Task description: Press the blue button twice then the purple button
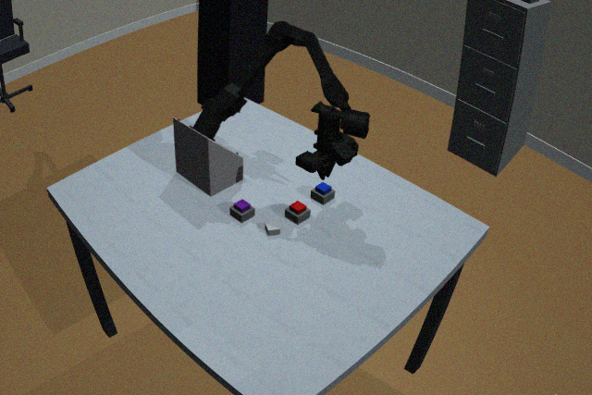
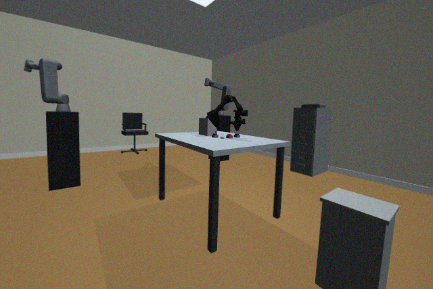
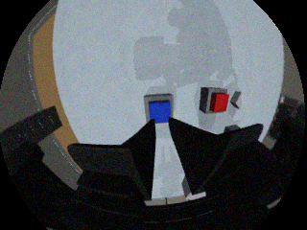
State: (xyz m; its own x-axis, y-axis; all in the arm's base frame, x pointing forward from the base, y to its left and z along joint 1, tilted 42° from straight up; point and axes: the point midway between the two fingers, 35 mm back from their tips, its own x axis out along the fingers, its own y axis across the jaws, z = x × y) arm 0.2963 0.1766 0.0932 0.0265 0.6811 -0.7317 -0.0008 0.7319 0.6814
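Above the blue button (image 1: 323, 188), the hand (image 1: 326, 171) hangs nearly closed, holding nothing.

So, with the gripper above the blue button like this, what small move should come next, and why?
Probably a straight descent onto the blue button. The gripper hangs above it with fingers nearly shut and holding nothing, and the wrist view shows the blue cap just ahead of the fingertips. Keeping it vertical should avoid the red button beside it and the small block.
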